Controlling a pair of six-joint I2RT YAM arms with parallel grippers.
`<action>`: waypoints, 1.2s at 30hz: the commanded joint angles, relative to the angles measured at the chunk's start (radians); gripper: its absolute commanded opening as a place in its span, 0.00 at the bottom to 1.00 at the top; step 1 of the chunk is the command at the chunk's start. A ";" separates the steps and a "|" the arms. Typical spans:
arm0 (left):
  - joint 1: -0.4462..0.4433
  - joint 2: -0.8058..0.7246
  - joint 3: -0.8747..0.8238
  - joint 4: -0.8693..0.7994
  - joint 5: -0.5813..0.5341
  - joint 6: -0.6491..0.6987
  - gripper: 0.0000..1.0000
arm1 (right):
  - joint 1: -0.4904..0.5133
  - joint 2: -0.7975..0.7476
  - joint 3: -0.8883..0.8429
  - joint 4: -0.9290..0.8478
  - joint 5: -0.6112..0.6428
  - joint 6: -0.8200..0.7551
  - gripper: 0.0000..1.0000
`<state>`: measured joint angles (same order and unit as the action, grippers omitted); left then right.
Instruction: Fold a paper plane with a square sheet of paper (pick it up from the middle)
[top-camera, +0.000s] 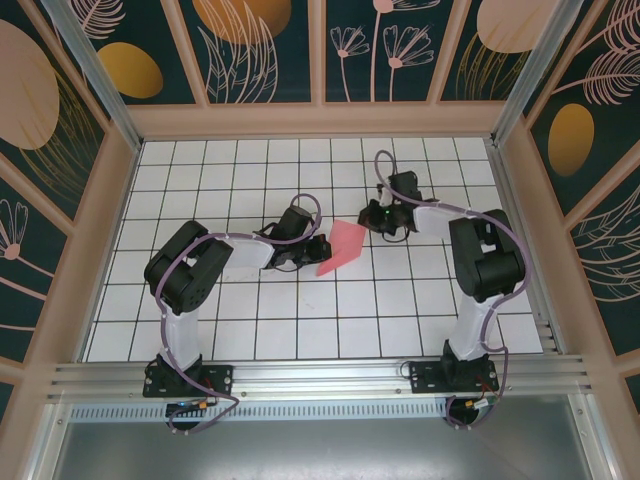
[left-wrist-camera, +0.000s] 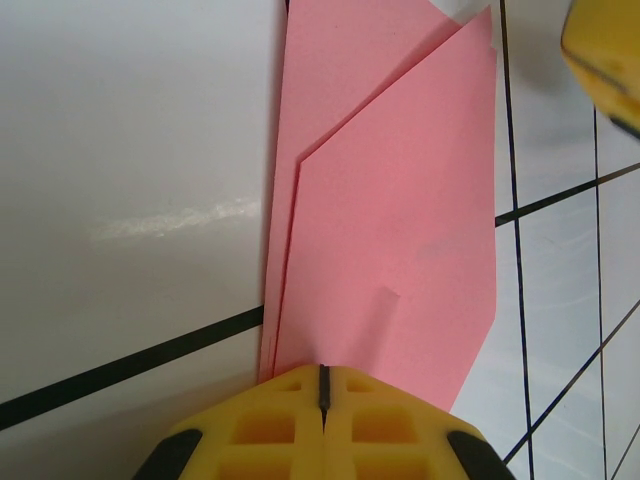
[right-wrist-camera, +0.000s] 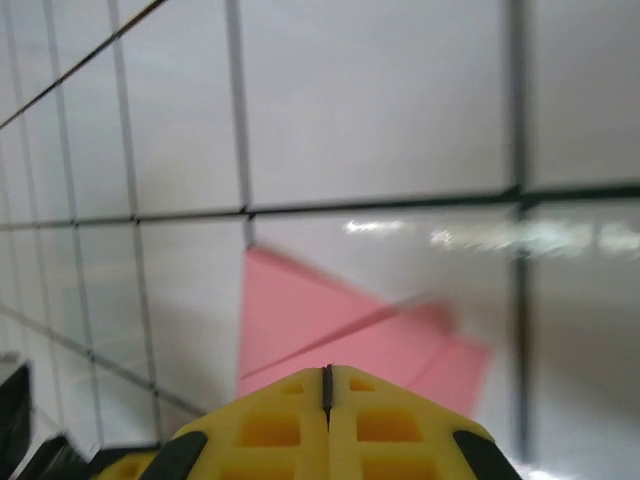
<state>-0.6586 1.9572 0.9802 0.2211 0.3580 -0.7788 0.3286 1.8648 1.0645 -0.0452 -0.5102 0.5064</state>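
The salmon-pink paper (top-camera: 345, 245) lies on the white grid table as a folded, elongated shape with a diagonal flap (left-wrist-camera: 390, 200). My left gripper (top-camera: 320, 250) is at its near left end. Its yellow fingers are shut (left-wrist-camera: 323, 368) and cover that end of the paper, with no paper visible in the jaw line. My right gripper (top-camera: 378, 216) is at the paper's far right end, also shut (right-wrist-camera: 327, 368), and the creased paper (right-wrist-camera: 300, 320) shows blurred just beyond its tips. One yellow finger (left-wrist-camera: 605, 60) of the right gripper shows at the top right of the left wrist view.
The white tabletop (top-camera: 250, 320) with its black grid lines is fenced by wooden walls (top-camera: 320, 120) at the back and sides. An aluminium rail (top-camera: 320, 375) carrying both arm bases runs along the near edge.
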 joint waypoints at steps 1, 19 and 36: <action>0.009 0.039 -0.048 -0.160 -0.080 0.021 0.00 | 0.059 -0.015 -0.042 0.050 -0.068 0.046 0.03; 0.008 -0.010 0.027 -0.167 -0.043 0.046 0.00 | 0.103 0.121 -0.056 -0.016 -0.011 0.087 0.00; 0.008 -0.099 -0.042 0.005 0.132 -0.076 0.22 | 0.103 0.144 -0.078 -0.061 0.042 0.098 0.00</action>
<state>-0.6544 1.8778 0.9783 0.2077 0.4549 -0.8257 0.4271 1.9465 1.0313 -0.0078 -0.5690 0.5915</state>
